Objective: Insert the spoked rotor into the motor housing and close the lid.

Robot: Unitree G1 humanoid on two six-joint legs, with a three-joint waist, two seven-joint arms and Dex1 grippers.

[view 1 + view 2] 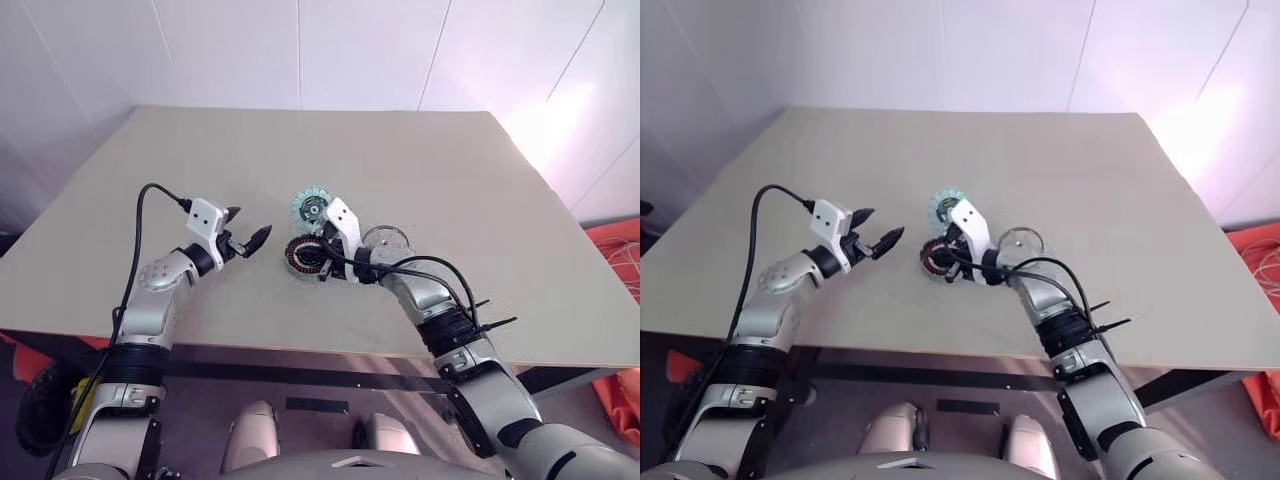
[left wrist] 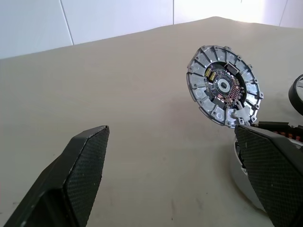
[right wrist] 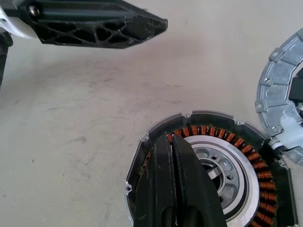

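Right now my right gripper (image 3: 182,156) has its two fingers pressed flat together with nothing between them, tips hovering over the near rim of the motor housing (image 1: 303,256), just above the copper windings. Directly beneath those tips the housing sits open: I see the ring of windings and the silvery centre with its small holes, and no wheel seated inside it. Just beyond the housing, touching or nearly touching its far edge, the lid (image 1: 311,207) stands tilted up with its segmented pale ring and dark hub facing my left side; whether it is hinged there I cannot tell. Behind my right wrist, close by on the table (image 1: 480,220), lies the spoked rotor (image 1: 386,240). I judge it light, thin and stiff, with spokes that could bend, so I would pinch it by the dark rim or hub rather than across the spokes. The housing looks heavy enough to stay put. Farther off, my left gripper (image 1: 245,228) hangs with fingers spread wide and empty, pointing at the housing.
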